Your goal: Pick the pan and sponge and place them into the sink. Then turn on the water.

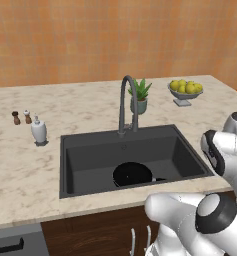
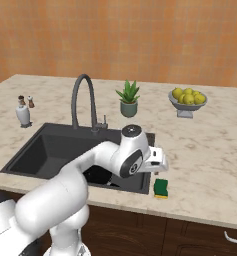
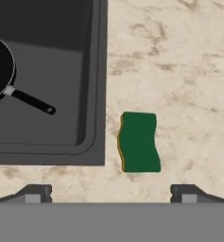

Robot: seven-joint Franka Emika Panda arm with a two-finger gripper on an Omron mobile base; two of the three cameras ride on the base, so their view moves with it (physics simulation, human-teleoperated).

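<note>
Left base view. Sink (image 1: 80,165): dark basin set in the marble counter (image 1: 20,170). Pan (image 1: 132,174): black, flat on the sink floor near the front wall. Faucet (image 1: 125,102): arched, behind the sink. Plant (image 1: 139,96): potted, just right of the faucet. Fruit bowl (image 1: 185,91): yellow fruit, far right on the counter. Soap bottle (image 1: 38,131) and two small shakers (image 1: 21,117): left of the sink.

Right base view. Arm (image 2: 90,175): reaches over the sink's right front corner. Sponge (image 2: 161,188): green over yellow, on the counter just right of the sink's front corner, just below the hand. Gripper: visible to the right of the wrist here.

Hand view. Gripper (image 3: 111,193): finger tips spread wide apart, holding nothing. Sponge (image 3: 139,141): lies between the lines of the two tips, above them in the picture, apart from both, just beside the sink rim. Pan (image 3: 0,66): in the sink at left, handle pointing toward the sponge side.
</note>
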